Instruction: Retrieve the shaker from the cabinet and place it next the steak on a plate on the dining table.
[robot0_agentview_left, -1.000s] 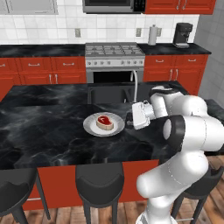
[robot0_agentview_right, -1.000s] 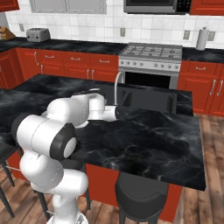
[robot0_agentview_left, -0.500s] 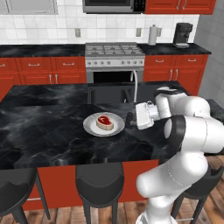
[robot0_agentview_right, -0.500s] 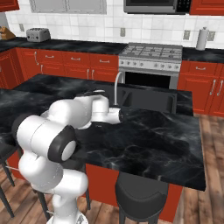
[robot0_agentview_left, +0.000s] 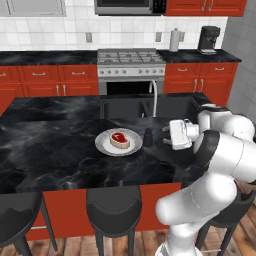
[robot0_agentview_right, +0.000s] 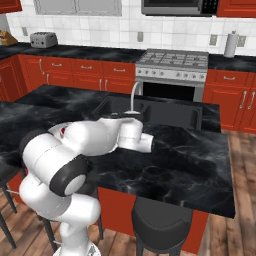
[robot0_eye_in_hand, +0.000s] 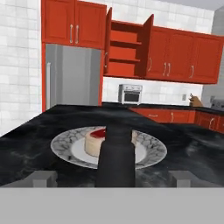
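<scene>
Small black cylindrical shaker (robot0_agentview_left: 148, 137) upright on black marble dining table (robot0_agentview_left: 60, 165), just beside round light-grey plate (robot0_agentview_left: 106, 148). White two-finger gripper (robot0_agentview_left: 168, 136) wide open, holding nothing. Risk: finger clips shaker on retreat, topples it.

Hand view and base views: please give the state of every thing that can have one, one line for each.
Small black cylinder shaker: upright on the black marble island top, beside the plate, released.
Round light-grey plate: flat, carrying the steak.
Brownish-pink steak: lying on the plate.
Red wall cabinet: doors open, shelves bare.
Two-finger gripper: open, apart from the shaker.
</scene>
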